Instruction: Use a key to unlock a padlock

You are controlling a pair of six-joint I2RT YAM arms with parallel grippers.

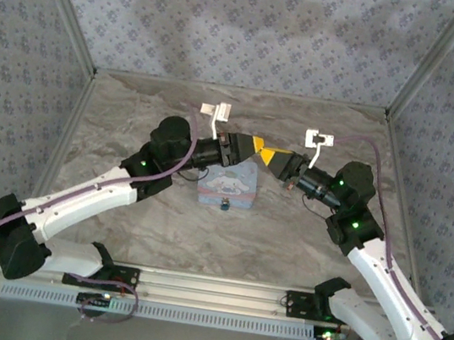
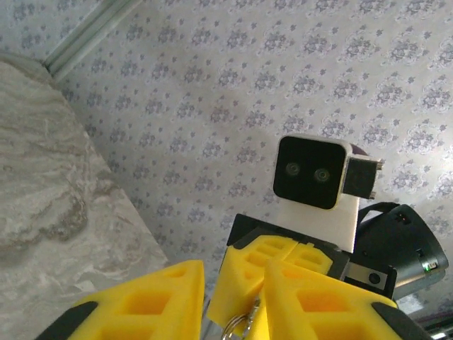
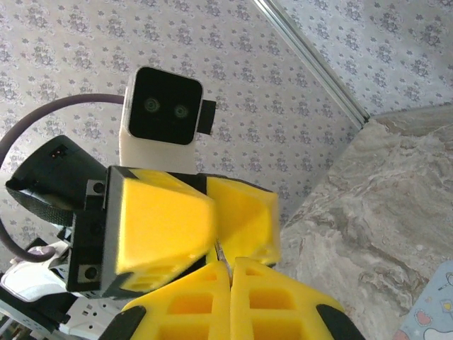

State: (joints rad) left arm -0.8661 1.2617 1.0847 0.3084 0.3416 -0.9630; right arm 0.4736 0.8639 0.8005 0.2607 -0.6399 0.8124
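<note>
Your right claw (image 3: 231,273) is pinched fully closed. Your left claw (image 2: 233,283) stands slightly apart with a key ring (image 2: 241,324) in its gap; which claw has the ring I cannot tell. They meet tip to tip above the far side of the tin (image 1: 228,189). The padlock (image 1: 226,205) sits at the tin's near face on the surface (image 1: 284,247), so it lies below the claws and toward the arm bases, about even between both arms. Its long axis is too small to read.

The table (image 1: 200,234) is grey marble, the walls (image 1: 248,28) pale with small purple flowers. The tin (image 1: 228,189) is pale blue, cartoon-printed; the padlock (image 1: 225,206) dark. The arms (image 1: 86,196) are white and black, the fingers (image 2: 141,308) yellow.
</note>
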